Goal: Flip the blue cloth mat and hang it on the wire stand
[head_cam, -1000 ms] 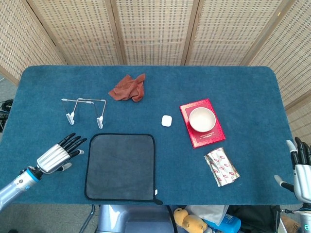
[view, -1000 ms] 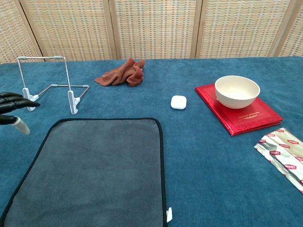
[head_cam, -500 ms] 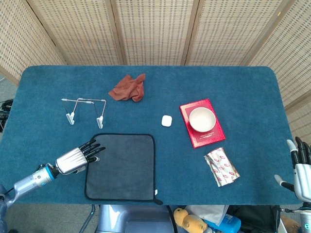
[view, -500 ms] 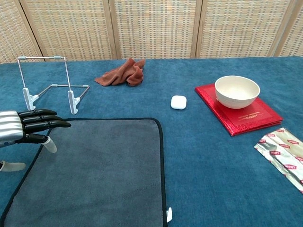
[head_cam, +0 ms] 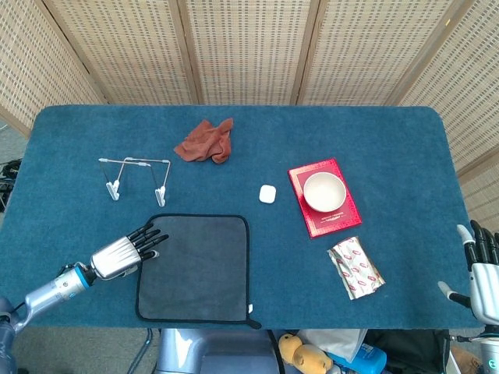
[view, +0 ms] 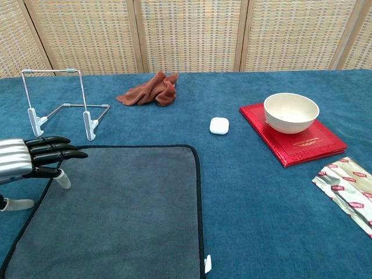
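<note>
The flat grey, black-edged cloth mat (head_cam: 195,267) lies between seven and eight o'clock. The left hand (head_cam: 123,254), fingers straight and slightly apart, reaches over its nine-o'clock edge. The white wire stand (head_cam: 137,178) stands at ten o'clock. The right hand (head_cam: 483,271) is spread.

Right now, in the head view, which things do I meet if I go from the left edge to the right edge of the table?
Left hand → wire stand → rust-red rag → small white case → white bowl on the red book → foil packet → right hand.
</note>
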